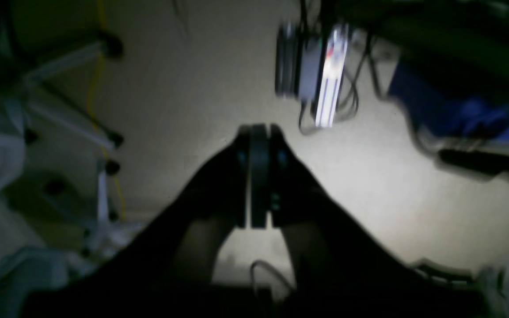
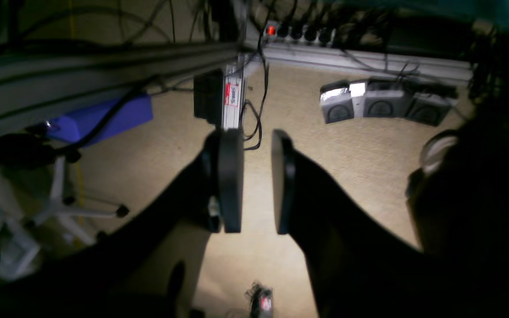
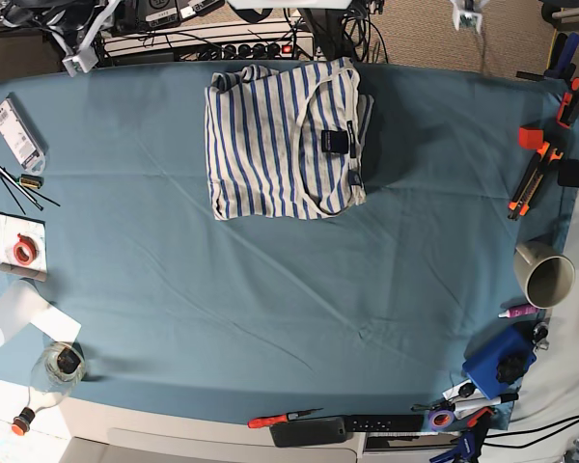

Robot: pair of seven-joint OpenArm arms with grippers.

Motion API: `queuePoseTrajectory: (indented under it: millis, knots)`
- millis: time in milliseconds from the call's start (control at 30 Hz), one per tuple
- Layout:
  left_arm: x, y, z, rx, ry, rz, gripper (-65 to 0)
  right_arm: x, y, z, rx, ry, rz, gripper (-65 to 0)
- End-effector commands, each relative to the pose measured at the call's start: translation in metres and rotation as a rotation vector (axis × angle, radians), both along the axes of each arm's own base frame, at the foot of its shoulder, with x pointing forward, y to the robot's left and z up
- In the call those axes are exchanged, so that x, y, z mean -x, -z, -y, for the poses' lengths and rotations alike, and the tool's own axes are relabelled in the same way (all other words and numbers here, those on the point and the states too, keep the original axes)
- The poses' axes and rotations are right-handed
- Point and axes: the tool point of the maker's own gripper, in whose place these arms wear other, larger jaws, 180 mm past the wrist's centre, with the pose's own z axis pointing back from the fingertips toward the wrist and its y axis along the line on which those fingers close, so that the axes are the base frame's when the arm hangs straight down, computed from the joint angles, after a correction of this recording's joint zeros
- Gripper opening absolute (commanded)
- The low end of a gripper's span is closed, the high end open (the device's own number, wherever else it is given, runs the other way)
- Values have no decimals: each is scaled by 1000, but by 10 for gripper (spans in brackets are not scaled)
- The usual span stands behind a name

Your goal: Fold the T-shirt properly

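The T-shirt [image 3: 280, 140], white with thin blue stripes, lies folded into a rough rectangle at the back middle of the teal table [image 3: 270, 289]. Its neckline with the small dark label [image 3: 336, 141] faces right. Only my right arm shows in the base view. In the left wrist view my left gripper [image 1: 259, 129] is shut with nothing in it, hanging over beige floor. My right gripper [image 2: 255, 136] stands open over the floor in the right wrist view, the gap between its pads empty. The T-shirt appears in neither wrist view.
Along the table's right edge are orange clamps [image 3: 536, 169], a mug [image 3: 545, 273] and a blue box [image 3: 500, 362]. A red screwdriver [image 3: 280, 420] lies at the front edge. At the left are a white box [image 3: 14, 130], a tape roll [image 3: 22, 251] and a bottle [image 3: 53, 371].
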Motion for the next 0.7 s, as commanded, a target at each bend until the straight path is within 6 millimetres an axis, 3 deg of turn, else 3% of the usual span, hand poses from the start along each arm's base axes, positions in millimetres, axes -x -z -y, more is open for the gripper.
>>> queuePoseTrajectory:
  millis: [0,167,367,500,667]
  knots:
    - [6,2,-1,-3,8,-9,-650,4,1,1,3,-11,-14,-529]
    - [24,31,-3,6,8,-84,-650,48,40,-3,25,-55,-215,-529]
    - [29,63,-5,14,1,-124,-650,82,82,-19,-3,-91,-332,-529]
    - [33,81,-4,26,8,-119,-650,88,104,-28,-26,-103,-367,-529]
    - [43,104,-8,13,11,-153,-650,81,131,-28,-19,-95,-371,-529]
